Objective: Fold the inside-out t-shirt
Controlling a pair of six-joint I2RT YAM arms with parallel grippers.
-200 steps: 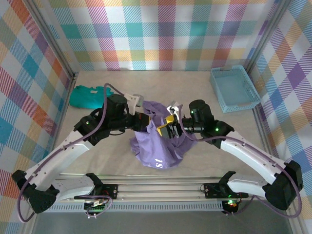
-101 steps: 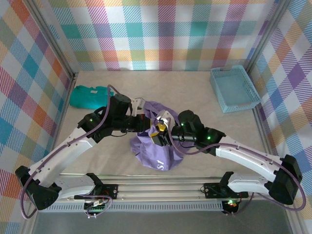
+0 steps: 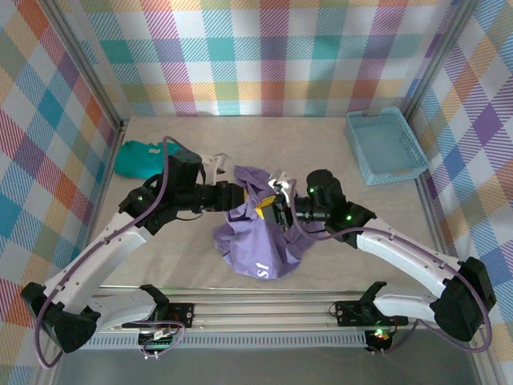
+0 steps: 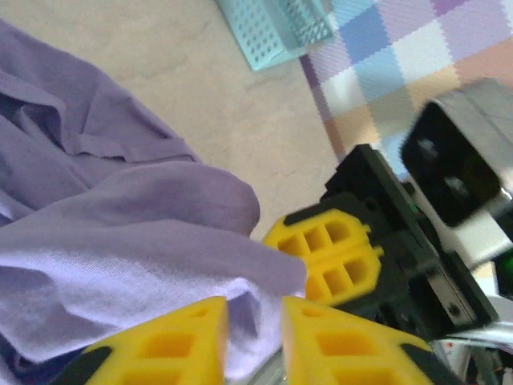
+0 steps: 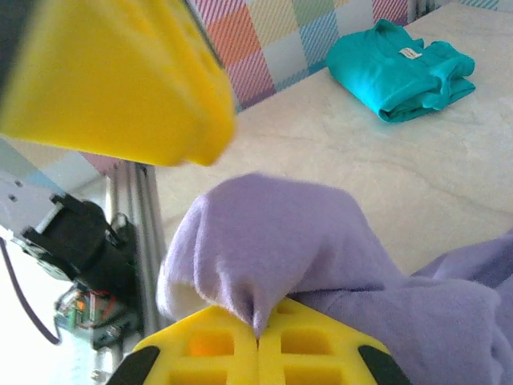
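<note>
Tabletop [image 3: 321, 152] bears the inside-out t-shirt [image 3: 255, 245], one fold pinched tight in the right gripper [image 5: 258, 341] for lifting, left gripper [image 4: 255, 325] slightly parted just opposite, apparently for handover.

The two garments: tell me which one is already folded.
The teal-green garment at the far left, folded flat and lying alone; the lavender t-shirt is a crumpled heap mid-table.
</note>
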